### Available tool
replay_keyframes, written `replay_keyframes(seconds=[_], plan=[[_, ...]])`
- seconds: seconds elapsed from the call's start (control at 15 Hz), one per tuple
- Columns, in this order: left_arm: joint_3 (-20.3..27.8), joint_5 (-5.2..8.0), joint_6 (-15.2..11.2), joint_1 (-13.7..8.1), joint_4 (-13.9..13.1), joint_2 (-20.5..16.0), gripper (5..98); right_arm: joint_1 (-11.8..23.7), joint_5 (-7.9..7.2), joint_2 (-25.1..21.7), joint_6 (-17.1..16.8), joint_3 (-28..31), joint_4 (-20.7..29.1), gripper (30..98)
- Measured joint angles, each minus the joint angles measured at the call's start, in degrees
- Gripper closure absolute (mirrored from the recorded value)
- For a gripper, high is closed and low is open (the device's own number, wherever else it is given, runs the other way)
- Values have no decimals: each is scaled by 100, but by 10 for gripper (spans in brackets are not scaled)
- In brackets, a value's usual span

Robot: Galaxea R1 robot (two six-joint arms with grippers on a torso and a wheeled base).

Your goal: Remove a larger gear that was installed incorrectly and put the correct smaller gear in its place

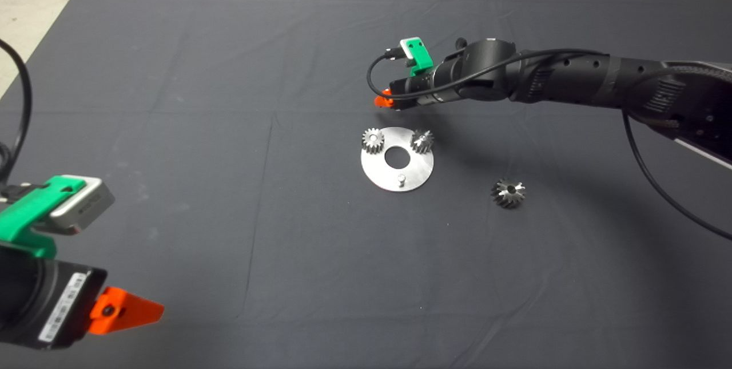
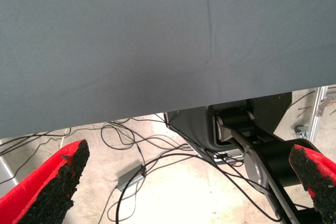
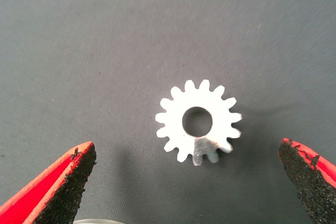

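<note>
The larger gear [image 1: 508, 193], dark and shiny, lies alone on the mat to the right of the round steel plate [image 1: 380, 174]. Two small gears [image 1: 373, 141] [image 1: 422, 141] sit on the plate's far side, and its near pin [image 1: 402, 178] is bare. My right gripper [image 1: 384, 100] hangs just beyond the plate and hides the mat under it in the head view. In the right wrist view that gripper [image 3: 186, 146] is open, and the smaller gear [image 3: 198, 121] lies flat on the mat between its spread fingers [image 3: 68, 182], untouched. My left gripper [image 1: 128, 312] is parked at the lower left, open.
The dark mat [image 1: 171, 129] covers the table, with pale floor past its far edge. A sliver of the plate's rim [image 3: 100, 221] shows in the right wrist view. The left wrist view shows the mat's edge, floor cables [image 2: 131, 177] and the robot's base [image 2: 231, 124].
</note>
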Motion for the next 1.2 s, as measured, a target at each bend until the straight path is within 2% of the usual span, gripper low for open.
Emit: replay_keyframes(seconds=[0.2, 0.47, 0.6, 0.73, 0.87, 1.0, 1.2], plan=[[0, -1, 89, 15, 0, -176, 58, -11, 21, 61, -2, -146, -2, 360], [0, -1, 535, 12, -57, -673, 58, -13, 33, 107, -138, -160, -2, 360], [0, 3, 761, 12, -266, -801, 58, -11, 26, 139, -334, -162, -2, 360], [0, 1, 794, 12, -318, -805, 58, -16, 27, 232, -588, -162, -2, 360], [0, 6, 803, 12, -364, -809, 58, -11, 21, 260, -601, -168, -5, 360], [0, 8, 812, 12, -519, -817, 58, -13, 44, 263, -603, -277, -5, 360], [0, 34, 823, 12, -561, -817, 58, -13, 38, 260, -612, -595, -30, 360]])
